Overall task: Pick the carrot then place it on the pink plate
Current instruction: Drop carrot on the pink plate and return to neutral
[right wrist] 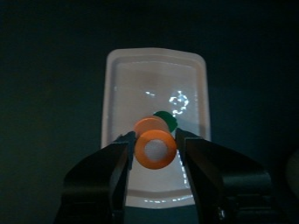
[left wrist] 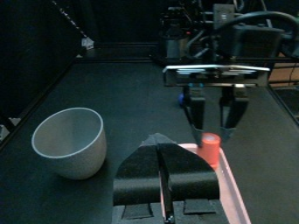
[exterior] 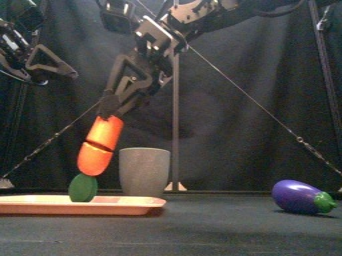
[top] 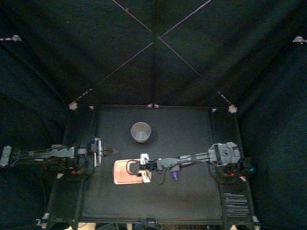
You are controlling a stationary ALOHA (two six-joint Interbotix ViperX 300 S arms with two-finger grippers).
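right gripper (exterior: 110, 108): jaws clamped on carrot (exterior: 99, 145) at its orange top | carrot: hangs tilted below the fingers, green tip down over pink tray (exterior: 127, 207), left-near | left gripper (left wrist: 160, 147): jaws closed, empty, far left

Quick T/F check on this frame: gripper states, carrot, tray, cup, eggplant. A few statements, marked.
1. The right gripper is shut on the carrot. True.
2. The carrot lies flat on the pink tray. False: it hangs tilted over the tray, green end down, held in the gripper.
3. The eggplant sits in the grey cup. False: it lies on the table, on the right arm's side of the cup.
4. The left gripper is shut and empty. True.
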